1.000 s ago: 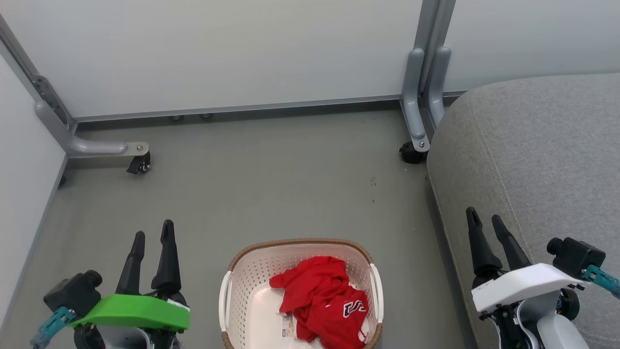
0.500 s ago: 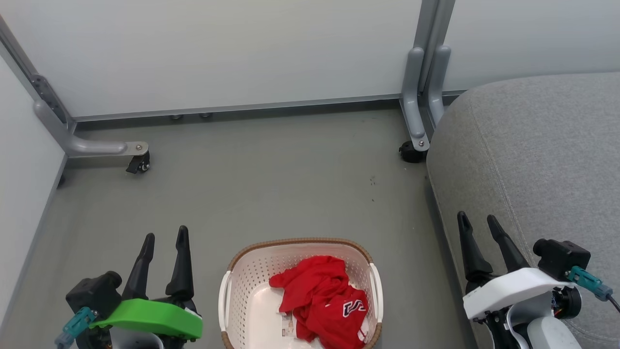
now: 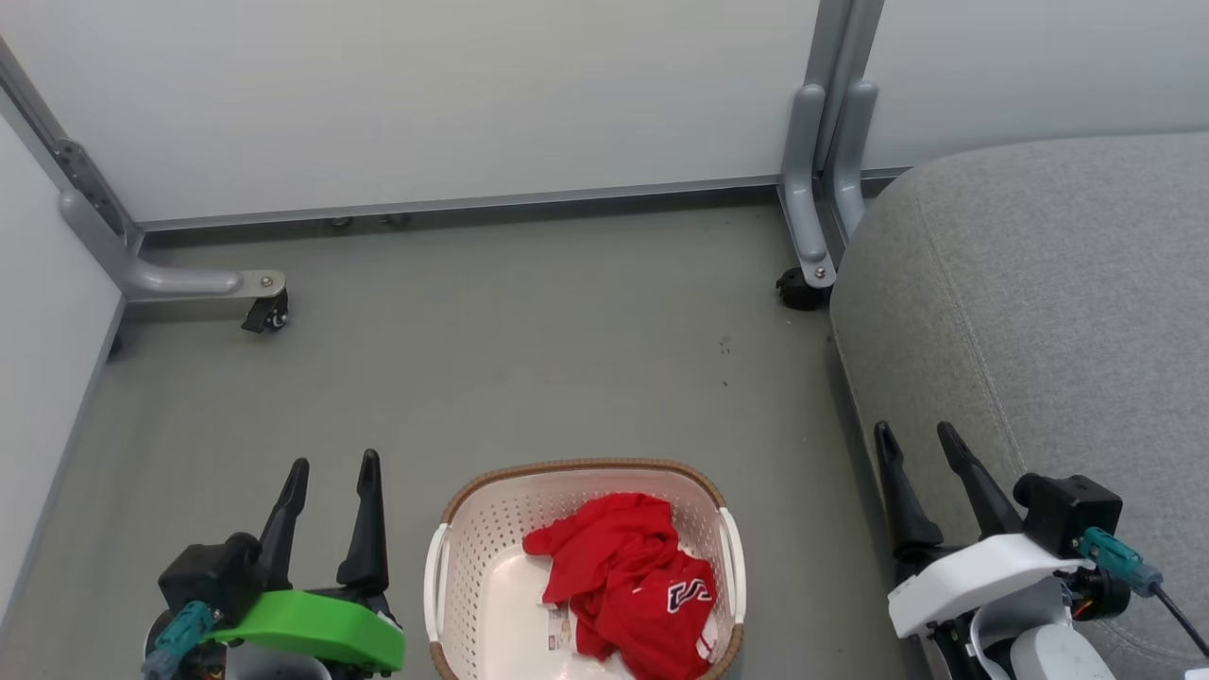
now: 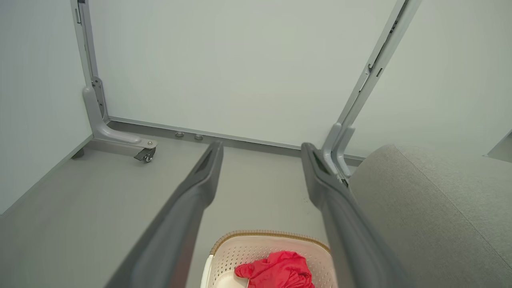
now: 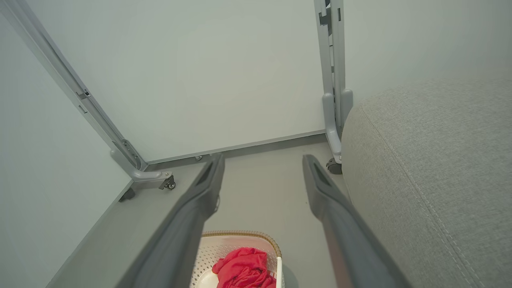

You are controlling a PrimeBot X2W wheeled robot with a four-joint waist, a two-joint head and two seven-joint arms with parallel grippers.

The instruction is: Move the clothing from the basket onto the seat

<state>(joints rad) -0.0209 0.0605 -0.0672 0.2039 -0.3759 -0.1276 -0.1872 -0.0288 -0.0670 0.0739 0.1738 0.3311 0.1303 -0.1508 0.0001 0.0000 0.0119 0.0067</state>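
Observation:
A heap of red clothing (image 3: 631, 583) with navy-and-white lettering lies in the cream basket (image 3: 472, 529) with a brown rim, standing on the floor at the bottom centre of the head view. The grey seat (image 3: 1058, 312) fills the right side. My left gripper (image 3: 333, 464) hangs open to the left of the basket, nothing between its fingers. My right gripper (image 3: 916, 433) is open too, at the seat's left edge, right of the basket. Both wrist views look down on the basket (image 4: 256, 240) (image 5: 236, 240) and the clothing (image 4: 280, 270) (image 5: 244, 268), with the open left gripper (image 4: 262, 150) and right gripper (image 5: 262, 160) in front.
White partition panels on grey metal frames close off the back and left. Their feet carry castors (image 3: 269, 316) (image 3: 798, 288) on the grey floor (image 3: 529, 359). Open floor lies between the basket and the back panel.
Both grippers have sunk lower in the head view and drawn inward toward the basket, staying open. The camera has shifted slightly. The clothing has not moved.

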